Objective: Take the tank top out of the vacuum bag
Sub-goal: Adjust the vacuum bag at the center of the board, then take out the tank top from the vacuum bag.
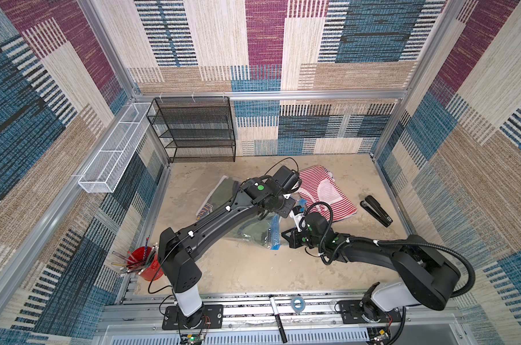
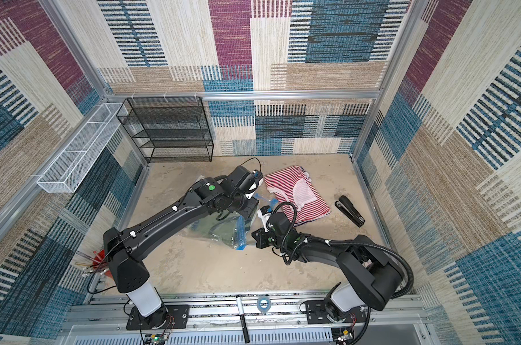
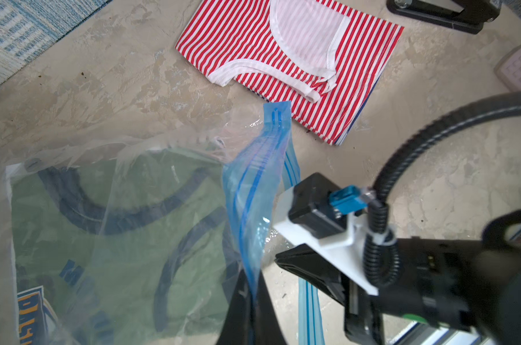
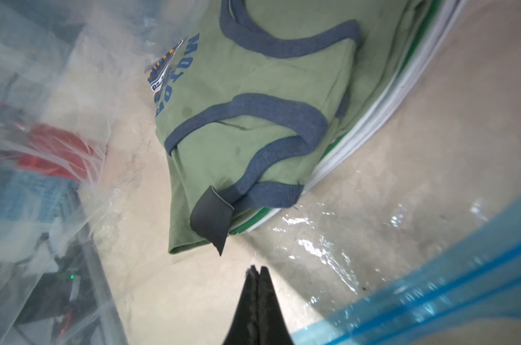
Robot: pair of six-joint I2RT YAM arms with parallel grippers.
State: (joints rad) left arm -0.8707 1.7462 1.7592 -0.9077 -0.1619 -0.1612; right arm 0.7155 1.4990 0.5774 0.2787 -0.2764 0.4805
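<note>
one vacuum bag [image 1: 250, 236] lies in the middle of the table [image 1: 238, 268], and one green tank top [image 4: 253, 89] with navy trim sits folded inside it. of the two grippers, the left gripper [image 3: 248, 310] is clamped on the bag's blue zip strip [image 3: 262, 179], holding that edge up. the right gripper [image 4: 257, 277] is pressed closed on nothing, inside the bag's mouth, just short of the green top. outside the bag lie one red-striped tank top [image 1: 328, 191] and one black stapler [image 1: 377, 210].
</note>
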